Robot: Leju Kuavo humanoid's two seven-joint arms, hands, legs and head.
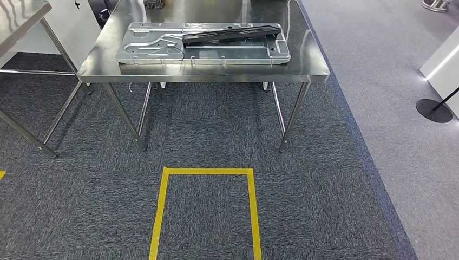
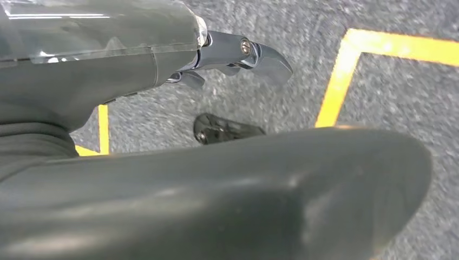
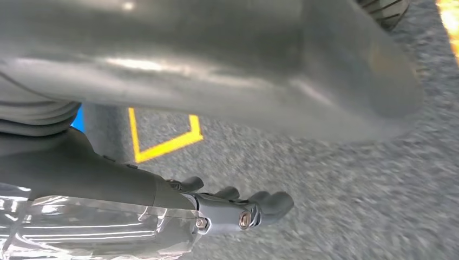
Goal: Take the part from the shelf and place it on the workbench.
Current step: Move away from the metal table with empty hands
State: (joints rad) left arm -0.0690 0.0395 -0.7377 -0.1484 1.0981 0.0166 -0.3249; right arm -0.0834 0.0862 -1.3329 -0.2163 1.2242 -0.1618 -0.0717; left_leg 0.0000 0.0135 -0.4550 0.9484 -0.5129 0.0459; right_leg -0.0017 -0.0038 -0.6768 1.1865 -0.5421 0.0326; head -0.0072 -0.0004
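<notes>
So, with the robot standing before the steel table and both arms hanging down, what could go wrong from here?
1. The black part lies loose on the silver panel, which reaches close to the front edge of the table; a careless push might slide them.
2. The left hand and right hand hang over the carpet holding nothing, and the wrist views are blurred, so aiming a grasp may be unreliable.
3. The table legs stand close to the yellow floor marking; stepping forward risks bumping them.

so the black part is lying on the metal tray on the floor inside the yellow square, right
Not on the floor. The head view shows the black part lying on the metal tray on the steel table; the yellow square is marked on the carpet in front of the table.
</notes>
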